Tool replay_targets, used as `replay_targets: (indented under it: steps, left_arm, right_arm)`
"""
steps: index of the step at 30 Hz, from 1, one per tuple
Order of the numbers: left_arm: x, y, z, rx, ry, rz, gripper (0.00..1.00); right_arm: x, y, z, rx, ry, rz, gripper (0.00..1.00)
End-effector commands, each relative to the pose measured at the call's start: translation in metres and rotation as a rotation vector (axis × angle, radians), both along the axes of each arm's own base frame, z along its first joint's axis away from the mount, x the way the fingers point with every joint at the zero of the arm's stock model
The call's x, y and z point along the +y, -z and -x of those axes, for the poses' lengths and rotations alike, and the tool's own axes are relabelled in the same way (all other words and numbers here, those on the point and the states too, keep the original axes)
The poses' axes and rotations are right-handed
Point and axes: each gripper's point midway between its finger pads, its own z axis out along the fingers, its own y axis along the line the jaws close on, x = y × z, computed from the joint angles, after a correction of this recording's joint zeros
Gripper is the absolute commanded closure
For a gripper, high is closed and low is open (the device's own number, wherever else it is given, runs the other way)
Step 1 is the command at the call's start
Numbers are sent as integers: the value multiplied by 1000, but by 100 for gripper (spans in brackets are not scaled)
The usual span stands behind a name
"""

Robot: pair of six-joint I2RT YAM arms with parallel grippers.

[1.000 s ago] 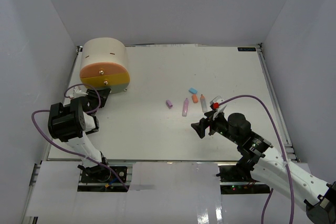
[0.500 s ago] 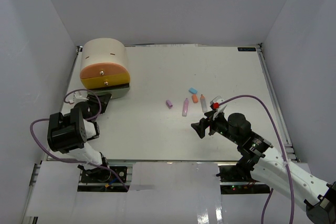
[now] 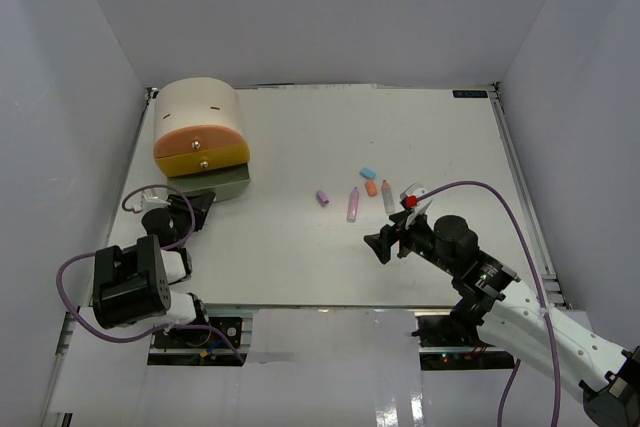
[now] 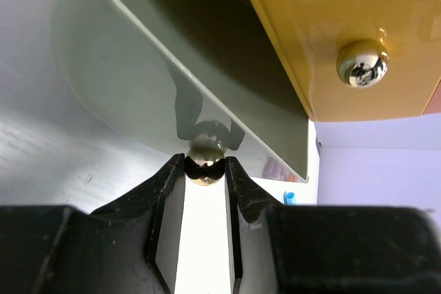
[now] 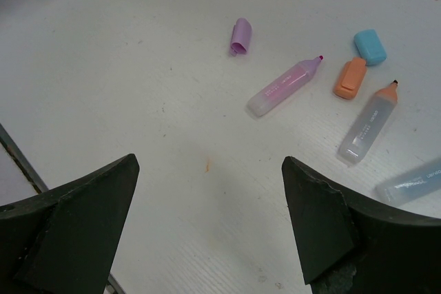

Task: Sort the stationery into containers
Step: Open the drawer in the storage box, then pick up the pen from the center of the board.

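The beige half-cylinder cabinet (image 3: pixel 195 107) holds the containers: peach, yellow (image 4: pixel 344 18) and grey-green (image 4: pixel 131 74) drawers. The grey-green drawer (image 3: pixel 222 179) sticks out at the bottom. My left gripper (image 4: pixel 204 167) is shut on that drawer's round metal knob (image 4: pixel 204 162); in the top view the gripper (image 3: pixel 197 203) is just in front of the drawer. The stationery lies mid-table: a purple cap (image 5: pixel 240 36), a pink marker (image 5: pixel 284 86), an orange cap (image 5: pixel 350 78), a blue cap (image 5: pixel 370 47) and an orange-tipped marker (image 5: pixel 370 122). My right gripper (image 5: pixel 208 163) hovers open, near of them, empty.
A pale blue marker (image 5: pixel 413 182) lies at the right edge of the right wrist view. The yellow drawer's knob (image 4: pixel 362 63) sits above the pulled drawer. White walls enclose the table on three sides. The left arm's purple cable (image 3: pixel 75 267) loops by the left wall.
My left arm has drawn back toward the near edge with the knob in its grip, and the grey-green drawer has slid out from under the yellow one. The right arm is still.
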Motion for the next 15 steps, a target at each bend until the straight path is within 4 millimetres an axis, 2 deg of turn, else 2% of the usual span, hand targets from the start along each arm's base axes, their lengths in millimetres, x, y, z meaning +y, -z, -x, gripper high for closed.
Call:
replay_targets:
  steps: [1, 12, 14, 15]
  left_arm:
    - [0, -2, 6, -5, -6, -2, 72]
    - [0, -1, 16, 23, -30, 4, 67]
    - [1, 2, 18, 41, -37, 4, 64]
    - [1, 1, 19, 40, -39, 6, 57]
  right_arm:
    - [4, -10, -3, -33, -5, -30, 9]
    - [3, -6, -4, -14, 11, -20, 9]
    - [2, -7, -5, -14, 15, -23, 9]
    - [2, -7, -5, -13, 18, -21, 9]
